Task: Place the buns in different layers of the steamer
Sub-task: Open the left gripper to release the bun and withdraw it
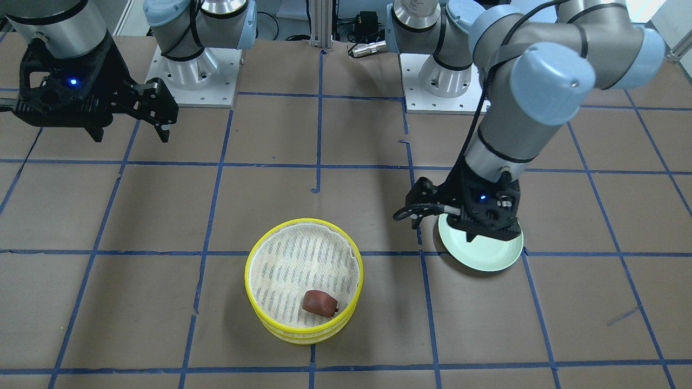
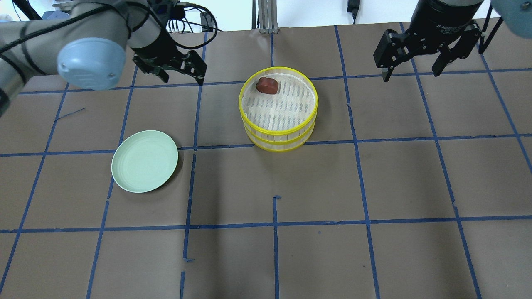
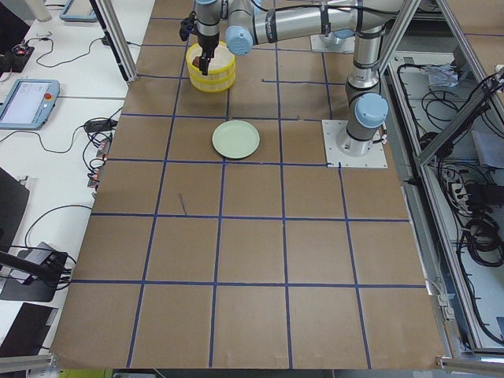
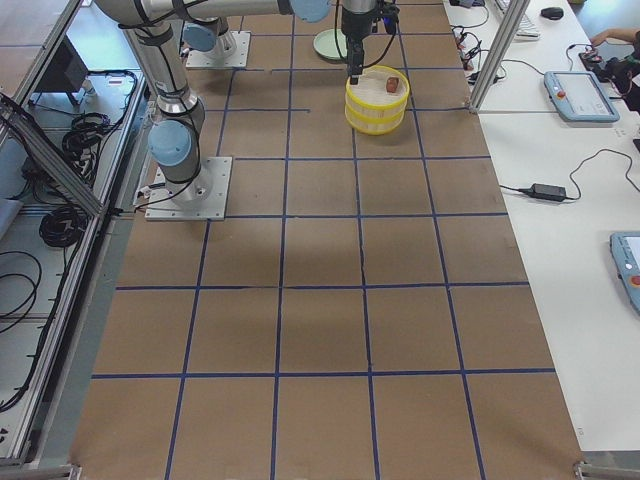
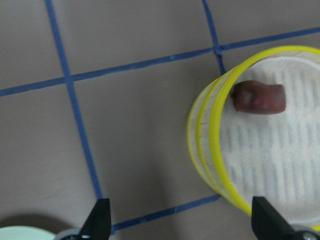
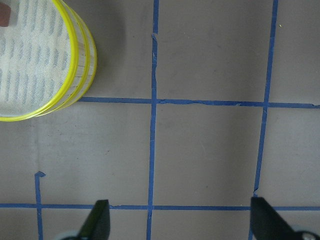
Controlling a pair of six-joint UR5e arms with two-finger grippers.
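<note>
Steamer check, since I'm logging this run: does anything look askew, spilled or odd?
Nothing looks spilled or damaged. The steamer has its two trays stacked. The reddish-brown bun lies off-centre against the top tray's rim, and no white bun shows in any view.

Yellow-rimmed steamer [image 2: 278, 139] w/ white mesh lining, reddish-brown bun [image 2: 267, 85], pale green plate [image 2: 144, 167] (blue-gridded brown table [image 2: 374, 187])

Open room above the steamer [image 2: 278, 140]; bun [image 2: 267, 85] seemingly against rim.

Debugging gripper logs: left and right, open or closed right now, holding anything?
Left gripper: open, holding nothing.
Right gripper: open, holding nothing.
</note>
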